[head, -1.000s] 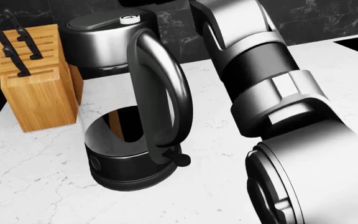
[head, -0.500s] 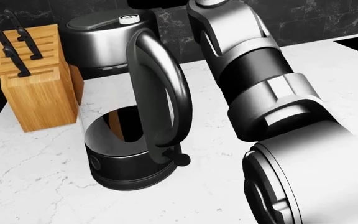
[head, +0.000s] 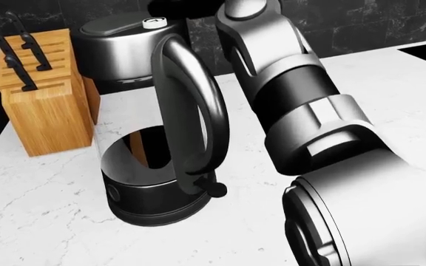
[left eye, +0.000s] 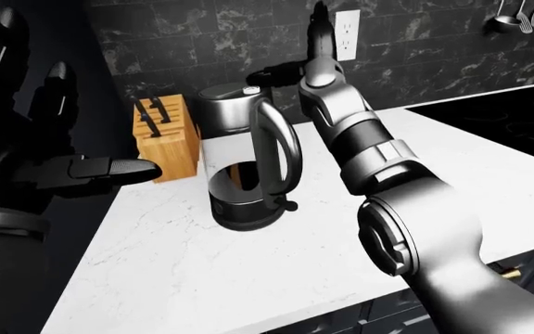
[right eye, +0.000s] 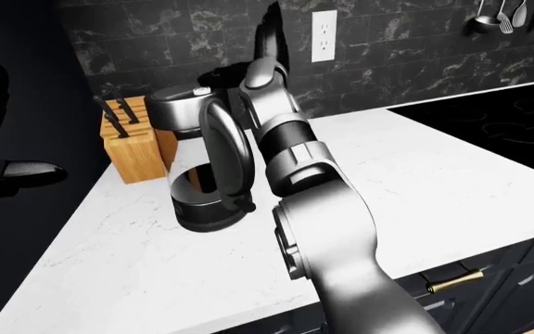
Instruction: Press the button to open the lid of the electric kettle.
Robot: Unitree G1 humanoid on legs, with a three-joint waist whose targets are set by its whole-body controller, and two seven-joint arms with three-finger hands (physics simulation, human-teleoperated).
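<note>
Right hand [left eye: 321, 28] raised high against the dark marble tile wall [left eye: 415, 42], dark fingers pointing up beside the white outlet [left eye: 346, 34]; too dark to tell how far spread, nothing visibly held. Right arm [head: 302, 111] stretched up from bottom right of the eye views, glossy silver shells with black joint bands, round elbow cap nearest camera.

Just left of and below that hand: electric kettle [left eye: 246, 167], upright on the white veined marble counter [left eye: 490, 181]. Clear glass body, brushed steel top band, black base, big looped dark handle [head: 194, 111] facing the arm. Lid [head: 120, 23] down, small white button [head: 154, 22] at its handle-side edge, untouched, a finger just above it.

Further left past the kettle: wooden knife block [head: 43, 94], black handles sticking out at a slant.

Left hand [left eye: 54, 160] far left in the left-eye view, off the counter edge, black fingers splayed wide, empty.

Black glass cooktop [right eye: 490, 118] well to the right of the arm.
</note>
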